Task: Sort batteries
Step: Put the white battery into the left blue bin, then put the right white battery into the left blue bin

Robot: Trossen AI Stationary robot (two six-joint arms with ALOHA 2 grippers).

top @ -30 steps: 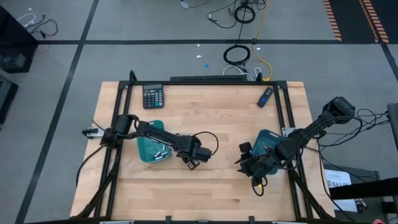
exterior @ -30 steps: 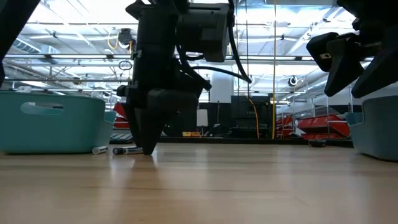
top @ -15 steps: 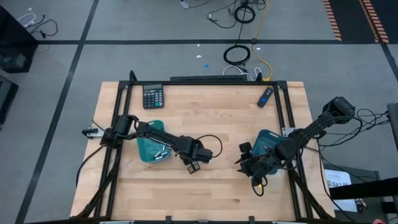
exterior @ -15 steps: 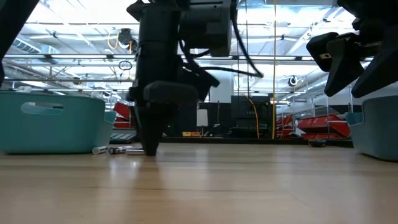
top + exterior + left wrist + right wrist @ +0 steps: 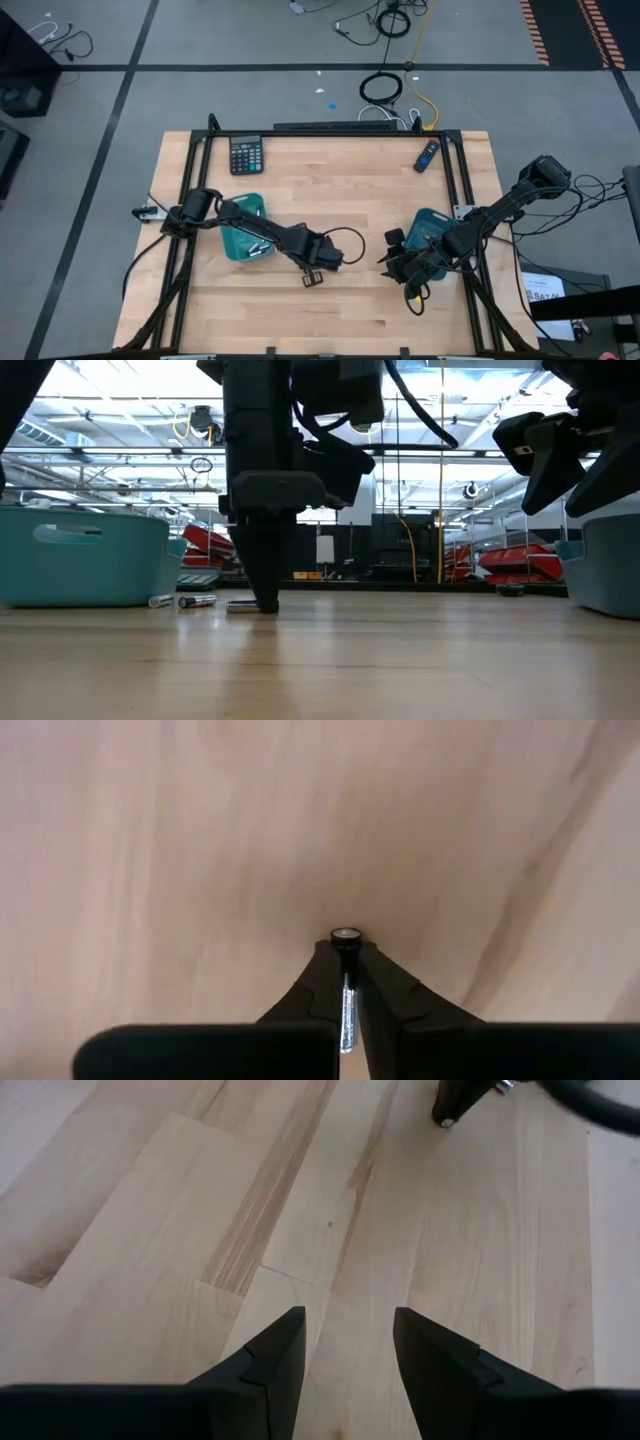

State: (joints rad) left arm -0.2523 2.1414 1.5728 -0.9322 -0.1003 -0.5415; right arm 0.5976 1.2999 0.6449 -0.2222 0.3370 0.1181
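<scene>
A small silvery battery [image 5: 346, 1005] lies on the wooden table between the fingers of my left gripper [image 5: 314, 277], which points straight down and is shut on it. In the low view this battery [image 5: 240, 605] sticks out level from the fingertips. Two more batteries [image 5: 160, 601] [image 5: 197, 600] lie loose on the table by the left teal tray [image 5: 240, 232], and several silvery ones [image 5: 258, 246] sit inside it. My right gripper [image 5: 345, 1350] hangs open above bare wood next to the right teal tray [image 5: 432, 222]. My left gripper pinches the battery's long sides between its two fingers [image 5: 385, 990], coming from above and pointing down. The battery runs along the gap between them. Its capped end [image 5: 345, 933] pokes out past the fingertips. The battery lies level on the table.
A black calculator [image 5: 246, 155] sits at the far left of the table and a dark blue remote-like stick [image 5: 427, 155] at the far right. A black frame rail [image 5: 330, 130] borders the table top. Bare wood stretches between the two trays.
My left gripper has moved a little toward the table's near edge and right, rolled about its own axis, and shut on a battery lying on the table. The battery now lies farther from the two loose ones than before.
</scene>
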